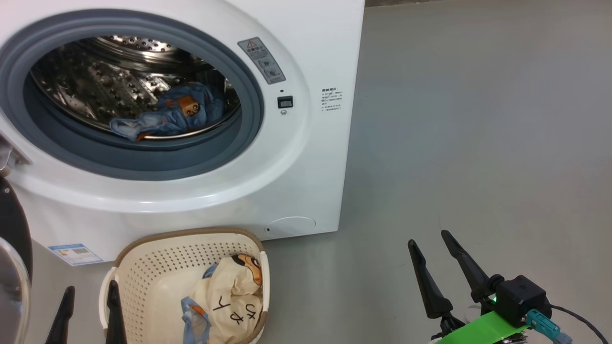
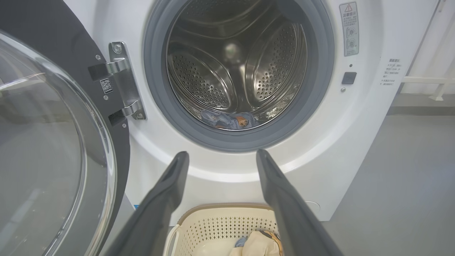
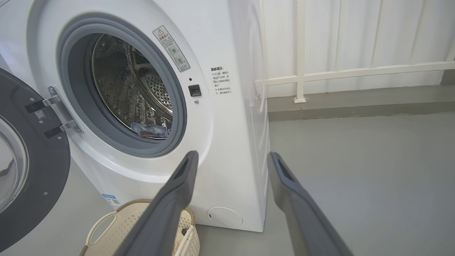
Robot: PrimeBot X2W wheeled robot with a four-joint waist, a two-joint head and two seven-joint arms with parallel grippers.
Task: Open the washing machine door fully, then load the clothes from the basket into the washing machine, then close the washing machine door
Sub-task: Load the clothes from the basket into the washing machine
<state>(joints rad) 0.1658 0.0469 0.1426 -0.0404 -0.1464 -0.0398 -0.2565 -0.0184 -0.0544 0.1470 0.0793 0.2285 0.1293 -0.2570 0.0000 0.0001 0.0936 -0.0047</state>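
Note:
The washing machine [image 1: 306,157] stands with its door [image 2: 53,142] swung wide open to the left, and the door's rim [image 1: 12,224] shows at the head view's left edge. A light-blue garment with an orange patch [image 1: 177,114] lies at the front of the steel drum. The cream basket [image 1: 158,267] sits on the floor below the opening, with a cream garment with black lettering [image 1: 234,296] inside. My left gripper [image 1: 92,285] is open just left of the basket, holding nothing. My right gripper [image 1: 428,237] is open over bare floor, right of the machine.
Grey floor [image 1: 478,143] stretches to the right of the machine. A white railing [image 3: 355,73] and a pale wall stand behind it. The open door [image 3: 35,170] takes up the space left of the basket [image 3: 117,220].

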